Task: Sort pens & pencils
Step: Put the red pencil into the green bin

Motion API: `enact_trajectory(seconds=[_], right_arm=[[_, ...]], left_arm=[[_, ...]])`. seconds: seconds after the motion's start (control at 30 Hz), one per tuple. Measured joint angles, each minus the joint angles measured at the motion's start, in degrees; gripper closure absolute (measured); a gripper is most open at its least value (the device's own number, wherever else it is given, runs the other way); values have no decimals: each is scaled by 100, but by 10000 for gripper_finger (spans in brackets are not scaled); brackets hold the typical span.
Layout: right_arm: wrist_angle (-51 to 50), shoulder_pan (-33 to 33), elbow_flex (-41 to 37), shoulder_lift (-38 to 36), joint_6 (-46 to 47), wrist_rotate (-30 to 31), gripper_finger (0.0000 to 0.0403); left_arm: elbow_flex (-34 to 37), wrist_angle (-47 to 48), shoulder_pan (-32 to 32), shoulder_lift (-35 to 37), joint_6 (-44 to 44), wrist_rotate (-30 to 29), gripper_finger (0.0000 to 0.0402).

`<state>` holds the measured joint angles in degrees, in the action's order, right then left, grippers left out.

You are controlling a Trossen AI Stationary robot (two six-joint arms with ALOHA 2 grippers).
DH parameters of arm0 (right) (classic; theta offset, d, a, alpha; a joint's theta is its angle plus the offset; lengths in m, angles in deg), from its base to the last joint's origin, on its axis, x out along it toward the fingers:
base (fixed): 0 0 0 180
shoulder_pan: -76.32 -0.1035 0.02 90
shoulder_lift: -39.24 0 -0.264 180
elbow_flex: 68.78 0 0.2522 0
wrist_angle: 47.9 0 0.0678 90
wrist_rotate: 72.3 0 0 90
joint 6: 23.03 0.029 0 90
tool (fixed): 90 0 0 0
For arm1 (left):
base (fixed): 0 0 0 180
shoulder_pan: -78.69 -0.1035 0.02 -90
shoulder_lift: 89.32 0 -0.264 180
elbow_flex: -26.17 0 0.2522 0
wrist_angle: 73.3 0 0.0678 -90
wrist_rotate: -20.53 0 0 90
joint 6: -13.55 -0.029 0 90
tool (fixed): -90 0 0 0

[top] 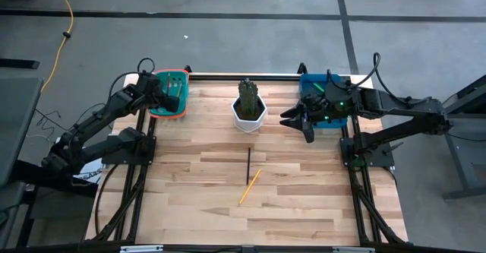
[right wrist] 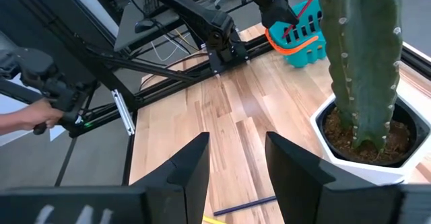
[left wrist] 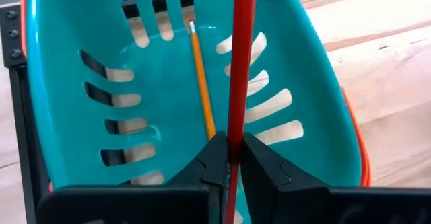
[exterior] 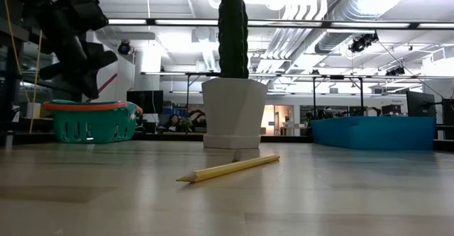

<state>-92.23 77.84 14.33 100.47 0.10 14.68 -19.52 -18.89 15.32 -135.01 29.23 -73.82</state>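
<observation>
On the pale wooden worktop (top: 304, 207), the left gripper (left wrist: 229, 158) holds a thin red pencil (left wrist: 240, 62) in narrow jaws over the teal slotted plastic basket (top: 168, 93) at upper left. Released tilted, it might bounce out. The right gripper (top: 298, 121) hovers with jaws part open; a yellow pencil (top: 250, 186) and a dark pencil (top: 249, 166) wait at centre.

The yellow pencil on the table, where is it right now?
In the high view the yellow pencil lies slanted near the table's middle, in front of the potted cactus, its upper end just beside the dark pencil.
</observation>
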Motion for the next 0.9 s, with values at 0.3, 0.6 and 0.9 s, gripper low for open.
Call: enact_trajectory(seconds=[0.3, 0.6, 0.9], right_arm=[[-2, -4, 0, 0, 24, -7, 267], [-4, -4, 0, 0, 42, -52, 267], [-13, -4, 0, 0, 35, -72, 267]], left_arm=[[12, -39, 0, -286, -12, 58, 380], [12, -26, 0, -361, -24, 16, 380], [12, -78, 0, -361, -226, 24, 326]])
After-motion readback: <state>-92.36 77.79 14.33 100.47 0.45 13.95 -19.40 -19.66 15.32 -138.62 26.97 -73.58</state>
